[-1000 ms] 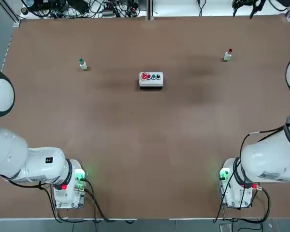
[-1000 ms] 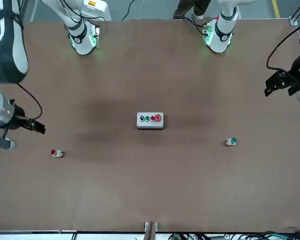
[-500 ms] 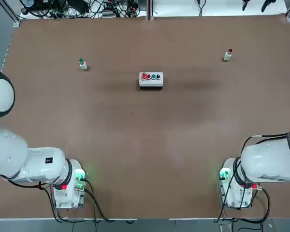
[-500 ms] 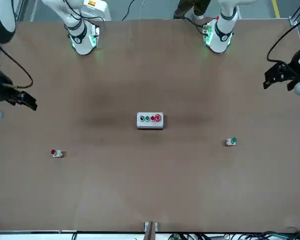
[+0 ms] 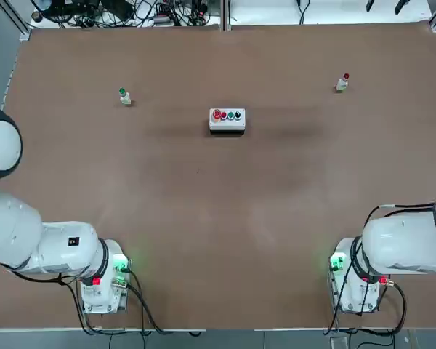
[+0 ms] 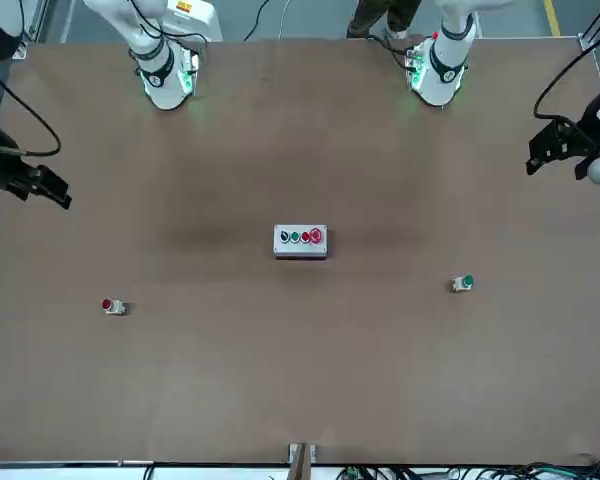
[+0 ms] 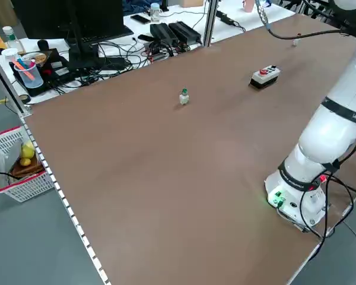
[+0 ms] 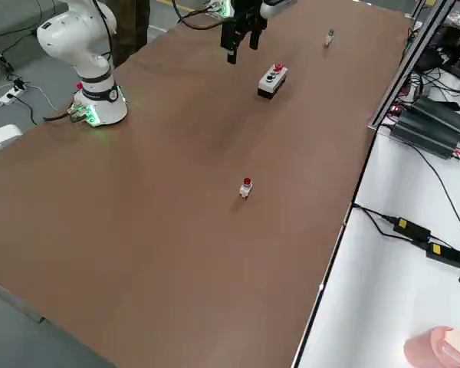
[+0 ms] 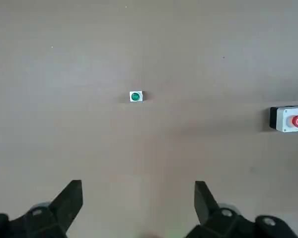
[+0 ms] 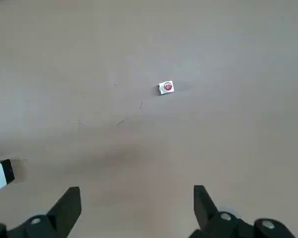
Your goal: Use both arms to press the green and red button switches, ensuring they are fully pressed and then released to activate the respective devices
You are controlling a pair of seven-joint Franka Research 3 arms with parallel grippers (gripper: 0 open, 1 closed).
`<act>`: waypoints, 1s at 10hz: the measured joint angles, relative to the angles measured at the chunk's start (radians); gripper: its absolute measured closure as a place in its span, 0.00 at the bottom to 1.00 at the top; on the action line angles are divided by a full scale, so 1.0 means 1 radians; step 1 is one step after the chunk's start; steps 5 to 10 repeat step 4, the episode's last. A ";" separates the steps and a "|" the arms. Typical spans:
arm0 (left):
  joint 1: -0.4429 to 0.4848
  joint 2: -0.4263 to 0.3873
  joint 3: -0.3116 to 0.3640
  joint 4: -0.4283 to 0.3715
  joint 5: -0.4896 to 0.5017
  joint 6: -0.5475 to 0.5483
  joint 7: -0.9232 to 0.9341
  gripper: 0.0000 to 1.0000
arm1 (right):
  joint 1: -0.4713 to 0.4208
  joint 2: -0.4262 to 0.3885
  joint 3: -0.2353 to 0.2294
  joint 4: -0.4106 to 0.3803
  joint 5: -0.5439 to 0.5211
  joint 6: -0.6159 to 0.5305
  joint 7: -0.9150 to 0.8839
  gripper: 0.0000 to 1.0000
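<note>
Standing upright: green switch (image 5: pixel 123 95), red switch (image 5: pixel 342 81).

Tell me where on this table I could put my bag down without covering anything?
Nearly anywhere. The widest bare stretch lies between the button box and the two arm bases. Bare gaps also separate the box from the green switch and the red switch. Only the cable-strewn bench beyond the table's far edge is crowded.

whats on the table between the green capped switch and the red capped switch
In the top view, only the white rectangular box with a row of buttons lies between the small green-capped switch and small red-capped switch, nearer the robot.
</note>
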 joint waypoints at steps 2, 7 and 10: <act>-0.001 -0.001 0.000 0.000 0.000 -0.001 0.000 0.00 | 0.002 -0.001 0.000 0.000 0.005 0.005 0.000 0.00; -0.001 -0.001 0.000 0.000 0.000 -0.001 0.000 0.00 | 0.003 -0.001 0.000 0.000 0.005 0.006 0.000 0.00; -0.001 -0.001 0.000 0.000 0.000 -0.001 0.000 0.00 | 0.003 -0.001 0.000 0.000 0.005 0.006 0.000 0.00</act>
